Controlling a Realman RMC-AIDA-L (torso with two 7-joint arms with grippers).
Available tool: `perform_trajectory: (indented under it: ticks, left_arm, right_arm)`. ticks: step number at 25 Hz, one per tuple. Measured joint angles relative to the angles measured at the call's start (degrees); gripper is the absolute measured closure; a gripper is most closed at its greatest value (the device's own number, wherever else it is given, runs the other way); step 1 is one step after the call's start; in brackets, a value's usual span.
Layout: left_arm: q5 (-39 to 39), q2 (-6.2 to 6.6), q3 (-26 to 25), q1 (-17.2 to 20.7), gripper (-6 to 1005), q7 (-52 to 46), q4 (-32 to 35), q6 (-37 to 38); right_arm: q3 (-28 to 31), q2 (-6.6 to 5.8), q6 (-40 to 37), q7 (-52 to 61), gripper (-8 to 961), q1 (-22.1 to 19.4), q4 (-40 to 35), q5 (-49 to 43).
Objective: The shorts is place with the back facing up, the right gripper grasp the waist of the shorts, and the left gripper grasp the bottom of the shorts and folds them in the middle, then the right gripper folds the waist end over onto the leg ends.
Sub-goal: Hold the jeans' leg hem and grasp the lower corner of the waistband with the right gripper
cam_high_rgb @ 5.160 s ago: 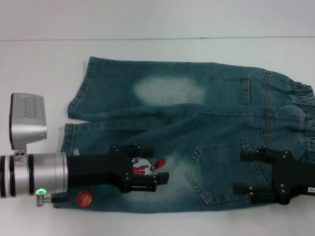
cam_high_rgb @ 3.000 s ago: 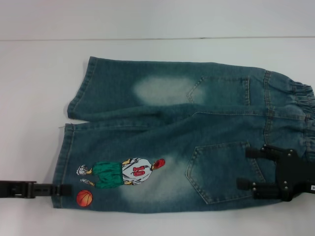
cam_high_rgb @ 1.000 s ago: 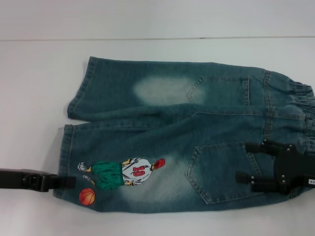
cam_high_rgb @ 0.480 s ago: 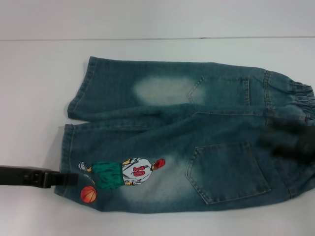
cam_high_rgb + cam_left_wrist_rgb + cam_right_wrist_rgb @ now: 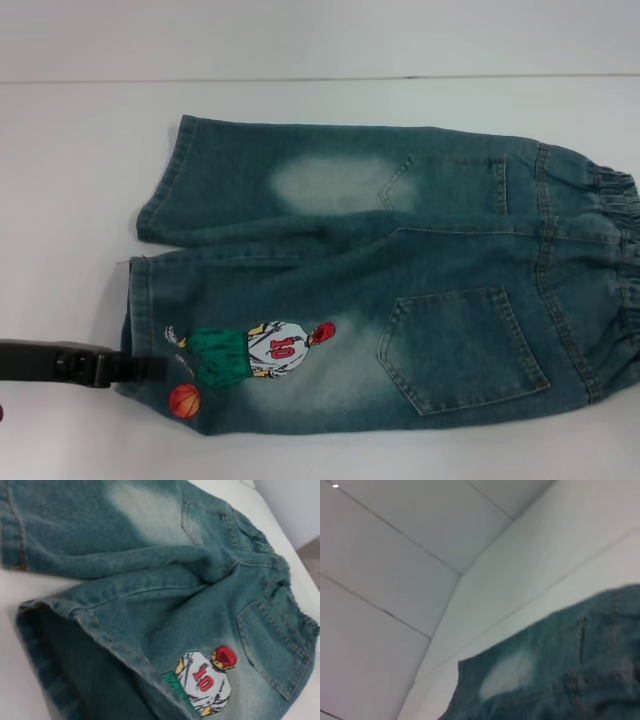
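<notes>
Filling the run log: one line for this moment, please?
shorts: flat, back up | left gripper: at near leg hem, hem lifted | right gripper: out of view | fold: not started

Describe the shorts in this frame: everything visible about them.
The shorts are blue-green washed denim with faded pale patches, lying back up on the white table. Two back pockets show, and the ruffled elastic waist points to the robot's right. The near leg carries a cartoon basketball player print with an orange ball. The left gripper meets that leg's hem, whose corner looks slightly lifted in the left wrist view. The right gripper is out of view.
</notes>
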Motion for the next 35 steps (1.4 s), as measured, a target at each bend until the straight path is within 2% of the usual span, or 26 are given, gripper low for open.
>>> perform_trajectory:
  ticks: [3, 6, 13, 17, 18, 27, 35]
  left_arm:
    - [-1.2, -0.14, 0.2, 0.3, 924, 0.3, 0.6, 0.7]
    - [-1.6, -0.2, 0.2, 0.4, 924, 0.4, 1.4, 1.3]
    - [-1.6, -0.29, -0.2, 0.5, 923, 0.5, 1.7, 1.6]
    - [-1.6, 0.06, -0.2, 0.5, 923, 0.5, 1.6, 1.3]
    - [-1.6, 0.09, -0.1, 0.5, 923, 0.5, 1.5, 1.2]
    - [-1.6, 0.21, 0.0, 0.1, 924, 0.2, 1.4, 1.0]
    - [-1.6, 0.28, -0.2, 0.0, 924, 0.0, 1.4, 1.0]
  right_arm:
    - [0.3, -2.39, -2.3, 2.6, 13, -1.7, -0.2, -2.0]
    - [0.8, -3.05, -2.5, 1.4, 13, -3.1, -0.6, -4.1]
    - [1.2, -2.56, 0.1, -1.0, 15, -3.8, -0.6, -6.0]
    - [1.2, -2.42, 2.9, -0.5, 15, -3.5, -0.1, -6.4]
    - [0.9, -2.33, 5.1, -0.2, 16, -2.8, 0.7, -6.4]
    - [0.1, -2.23, 7.4, -0.3, 17, -0.8, 2.1, -7.1]
    - [-0.7, -1.59, 9.8, -0.1, 19, 0.9, 2.1, -9.3]
